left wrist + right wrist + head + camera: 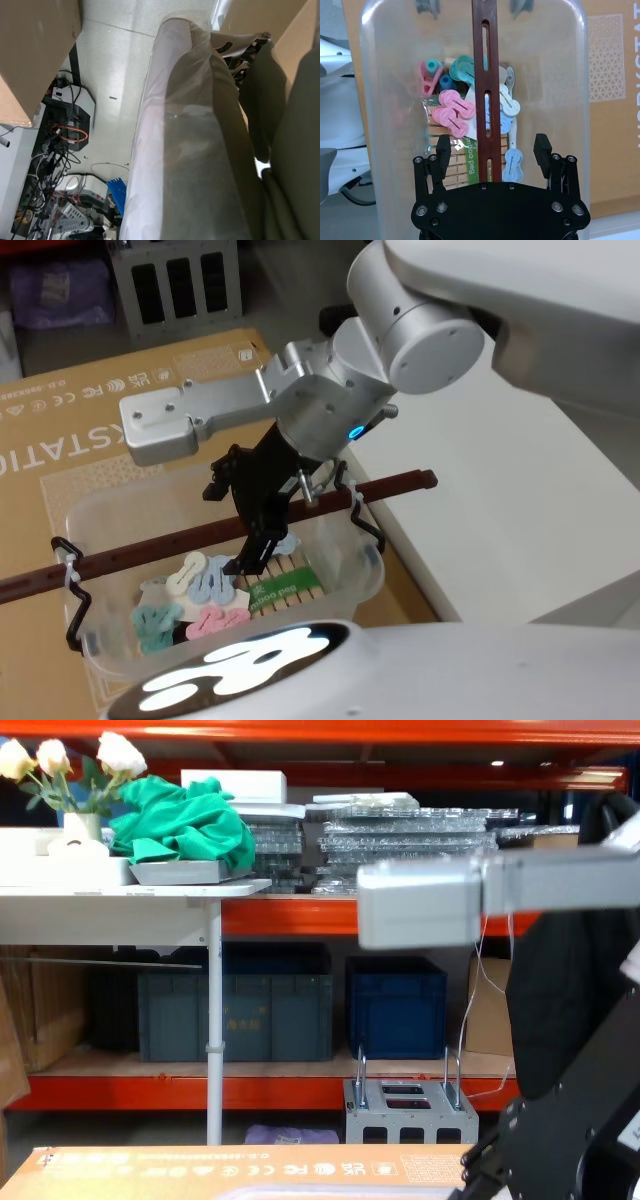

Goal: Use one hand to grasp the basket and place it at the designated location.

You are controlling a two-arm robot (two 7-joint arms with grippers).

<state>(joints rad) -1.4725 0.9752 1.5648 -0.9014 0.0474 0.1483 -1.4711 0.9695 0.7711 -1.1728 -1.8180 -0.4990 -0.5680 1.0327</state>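
— Although the right gripper (255,560) is seen reaching down into the basket (362,578), can anything be counted as done?

— Only the approach, it is judged. The basket is found resting on the cardboard box (60,440), low in the head view, with coloured pegs (215,620) lying on its floor. Nothing is lifted yet.

— How are the jaws held?

— Wide apart. In the right wrist view the fingers (542,145) are seen standing on either side of the brown slotted bar (484,60) that spans the basket from rim to rim. As far as can be told, the bar is touched by neither.

— So what is left?

— The closing on the bar, the lift, the carry and the setting down are all judged outstanding. No marked spot can be made out. The white table (500,500) lies on the robot's right and may be what is intended.

— And the room for moving?

— Little is given at the grasp, since the pegs lie just below the fingertips. The bar is tied to black wire hooks (365,520) at each rim, so some swinging should be expected once weight is taken. The table edge runs just beside the basket's right wall and would have to be cleared by lifting first.
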